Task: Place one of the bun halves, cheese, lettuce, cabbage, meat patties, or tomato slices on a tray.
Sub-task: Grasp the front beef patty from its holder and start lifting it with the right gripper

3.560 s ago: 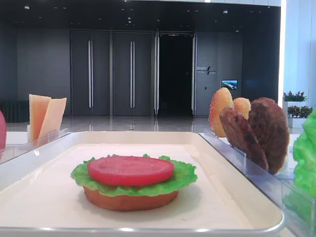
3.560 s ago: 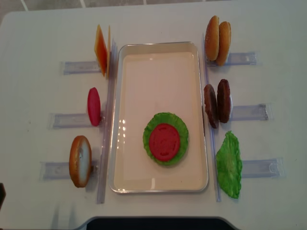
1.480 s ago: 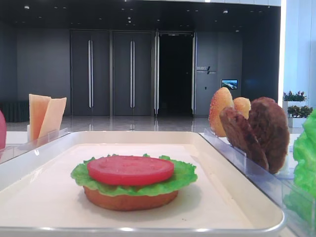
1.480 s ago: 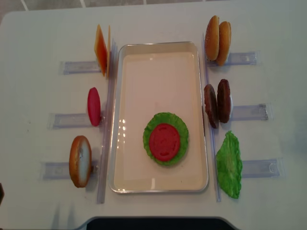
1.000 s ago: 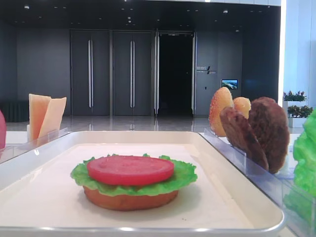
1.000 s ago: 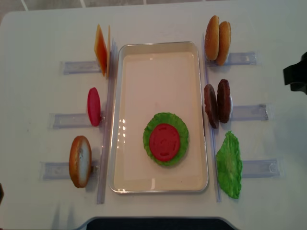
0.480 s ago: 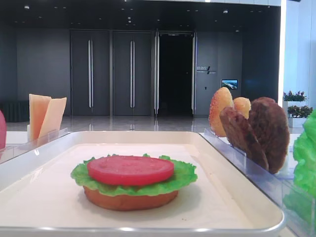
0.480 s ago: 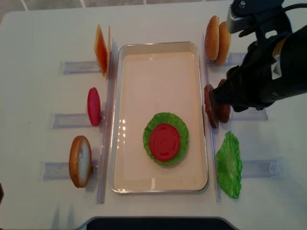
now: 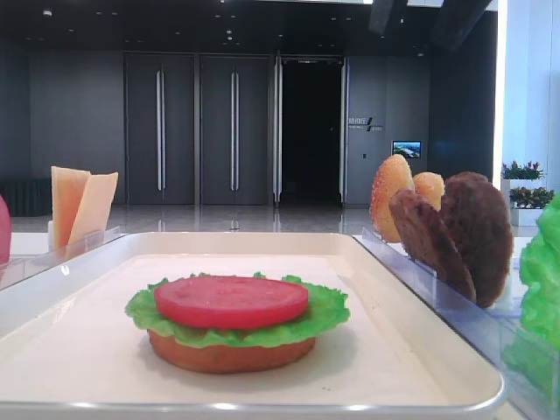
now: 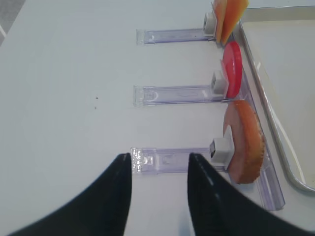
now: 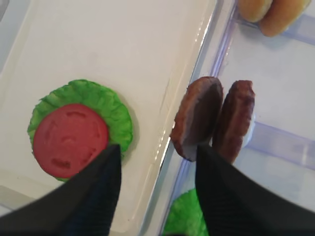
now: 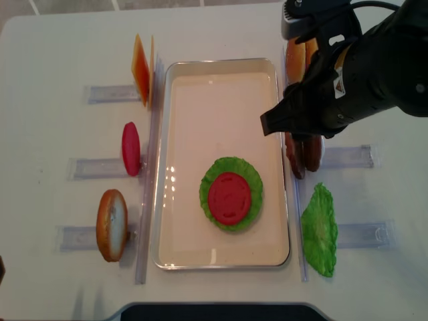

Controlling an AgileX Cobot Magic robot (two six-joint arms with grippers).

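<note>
1. on the tray (image 12: 221, 77), toward its near end, a flat bun half (image 9: 231, 354) carries a lettuce (image 12: 253, 175) leaf and a tomato slice (image 12: 229, 196); the stack looks ready for its next layer.
2. the step in hand appears to be the reach for one of the meat patties (image 11: 197, 118): two of them stand on edge in a clear rack (image 12: 348, 156) just outside the tray's right rim, about midway along it.
3. the right gripper (image 11: 157, 172) hovers above that rim. its fingers (image 11: 93, 196) are apart, with nothing between them. in the wrist view the gap sits over the rim, the right finger overlapping the lower edge of the patty nearer the tray.
4. the left gripper (image 10: 157, 169) rests over the worktop (image 10: 64, 98) near its left edge, beside the rack holding a domed bun half (image 10: 244, 142). its fingers are apart and hold nothing.
5. the next move calls for the right gripper to shift outward from the rim, so the fingers straddle the nearer patty across its thin edge, then to descend and close.
6. the two patties stand almost touching, so the outer finger must slip between them without knocking the far one over.
7. spare lettuce (image 12: 319, 231), seeded bun halves (image 11: 275, 12) and cheese (image 12: 142, 67) wait in other racks along the tray's long sides.
</note>
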